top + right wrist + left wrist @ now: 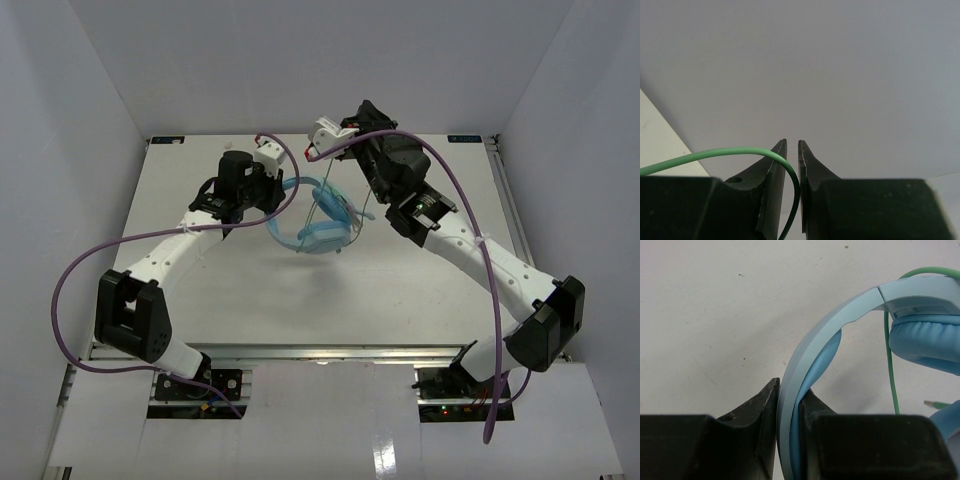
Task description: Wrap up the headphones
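While gripped, headphones [850,310] in left claw [790,390].

Light blue headphones [322,238], mid-table — green cable [715,152] arcing

quick count from my remote seat: one pair of headphones [318,228], with two earcups [925,342], one headband [810,350] and one thin green cable [715,154]. two arms, a left arm [170,250] and a right arm [480,255], two black fingers [755,415] on each, so four fingers total. two purple cables [57,298], one per arm. one bench [350,300].
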`<state>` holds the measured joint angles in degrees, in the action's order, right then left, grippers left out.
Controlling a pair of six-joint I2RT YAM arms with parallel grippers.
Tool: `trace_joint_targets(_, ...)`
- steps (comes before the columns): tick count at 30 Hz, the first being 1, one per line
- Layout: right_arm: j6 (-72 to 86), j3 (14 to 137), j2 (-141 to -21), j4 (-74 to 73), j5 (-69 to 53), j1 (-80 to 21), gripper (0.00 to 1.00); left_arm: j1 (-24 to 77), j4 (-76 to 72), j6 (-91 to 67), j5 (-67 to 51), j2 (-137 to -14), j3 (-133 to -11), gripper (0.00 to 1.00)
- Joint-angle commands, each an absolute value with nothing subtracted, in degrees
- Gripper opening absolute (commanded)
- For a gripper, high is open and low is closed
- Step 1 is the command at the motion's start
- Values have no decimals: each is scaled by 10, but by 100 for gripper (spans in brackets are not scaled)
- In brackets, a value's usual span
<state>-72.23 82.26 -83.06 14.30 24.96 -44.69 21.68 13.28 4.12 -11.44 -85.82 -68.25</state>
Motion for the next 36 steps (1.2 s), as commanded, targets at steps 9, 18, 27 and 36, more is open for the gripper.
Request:
trace_joint_targets(9, -684, 900, -875, 207, 233, -410, 23, 214, 125, 62, -197, -822, -660, 0)
trace_joint_targets(18, -661, 922, -903, 206, 213, -373, 25, 214, 126, 71, -203, -810, -657, 0)
trace_joint_targets(27, -512, 947, -918, 104, 94, -314, 23, 214, 120, 76, -246, -787, -657, 0)
trace_joint_targets(36, -321, 927, -934, 30, -113, -263, 17, 214, 123, 63, -285, -767, -677, 0)
